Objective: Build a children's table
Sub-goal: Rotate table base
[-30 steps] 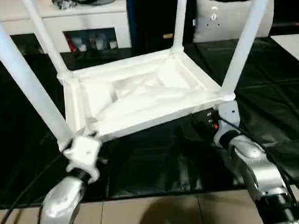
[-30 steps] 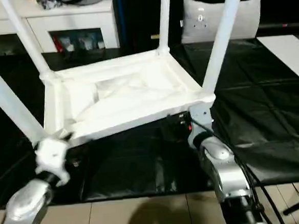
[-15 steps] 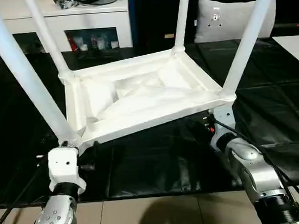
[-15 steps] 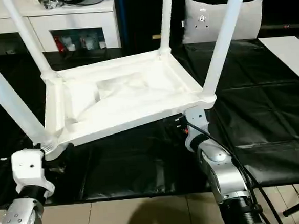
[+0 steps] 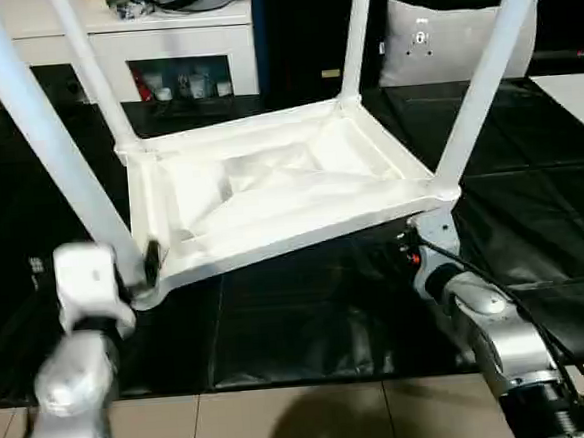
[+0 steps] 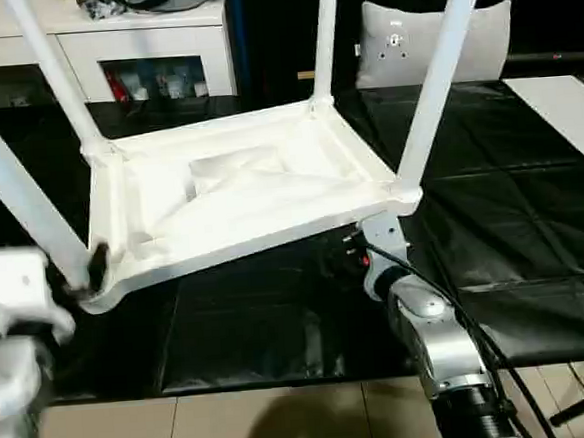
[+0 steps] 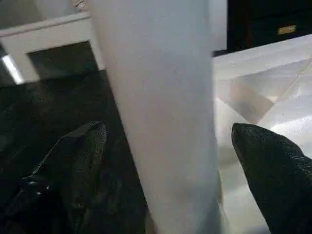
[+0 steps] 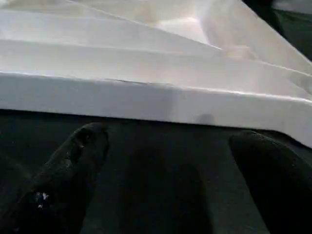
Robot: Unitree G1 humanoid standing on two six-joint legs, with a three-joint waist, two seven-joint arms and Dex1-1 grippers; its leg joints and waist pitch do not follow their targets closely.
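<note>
The children's table lies upside down: its white tabletop (image 5: 270,195) rests ribbed side up on the black cover, with four white legs rising from the corner sockets. My left gripper (image 5: 141,275) stands open at the base of the near-left leg (image 5: 46,146). In the left wrist view that leg (image 7: 161,122) runs between the two black fingers (image 7: 83,161) with a narrow gap on each side. My right gripper (image 8: 168,139) is open, low against the black cover, just before the tabletop's rim (image 8: 146,97) and below the near-right leg (image 5: 482,75).
The black-covered work surface (image 5: 299,319) ends at a tiled floor (image 5: 286,425) in front of me. At the back stand a white cabinet (image 5: 159,38) and a grey cushion (image 5: 440,38). Cables (image 5: 572,350) trail by my right forearm.
My left arm has swung left and up from under the near-left corner to the side of that leg, and its fingers have spread wider. The right arm has barely moved.
</note>
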